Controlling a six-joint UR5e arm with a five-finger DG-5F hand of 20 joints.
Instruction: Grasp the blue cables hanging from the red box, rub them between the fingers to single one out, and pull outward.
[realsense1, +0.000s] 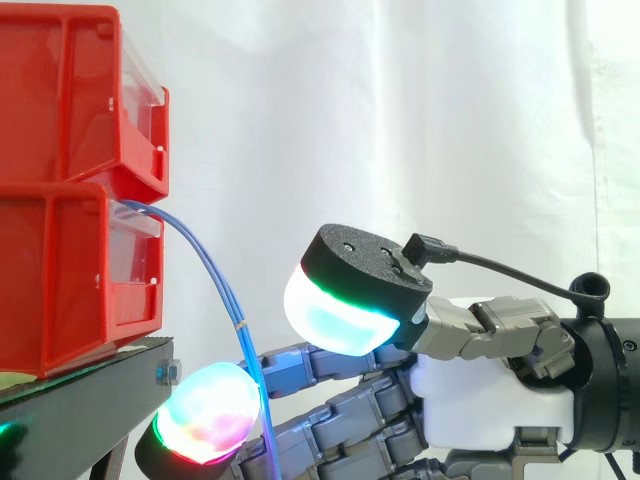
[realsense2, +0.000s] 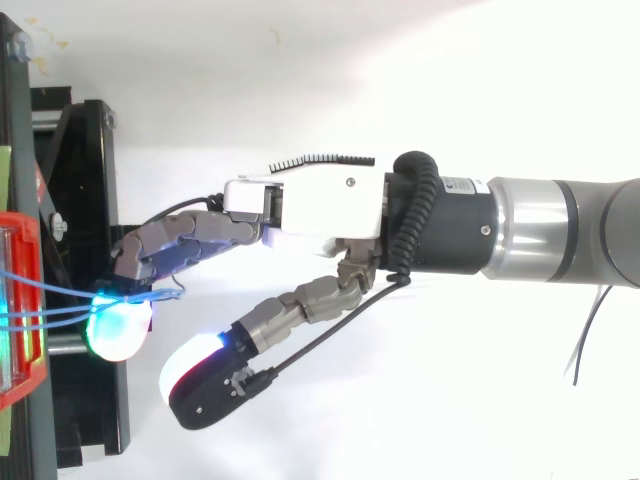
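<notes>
The blue cables (realsense1: 222, 292) come out of the front of the lower red box (realsense1: 60, 280). That box sits on a black stand (realsense1: 80, 400), and another red box (realsense1: 60, 90) is on top of it. From the lower red box the cables bend out and away, then hang down past the edge of the stand.

The cables are thin and very light. They are soft and bendy, so they will swing and slip if they are only touched. They run close together, side by side, so it is hard to get just one. They look smooth, so a loose hold may let them slide out. I think the best place to hold them is on the hanging part, a little way out from the lower red box, where they drop straight down. Near the box they are bent and tight.

The hand (realsense2: 310, 205) reaches in level toward the lower red box, with its palm well away from the box. Its fingers (realsense1: 205, 412) stretch out to a spot just below and in front of the box, and they bend a bit at the tips. The cables go down beside these fingers, and the glowing pad at the tips only touches them from one side. So I think the hand is not holding the blue cables yet. The thumb (realsense1: 340, 312) sticks up and out, well away from the cables, and does not touch them.
</notes>
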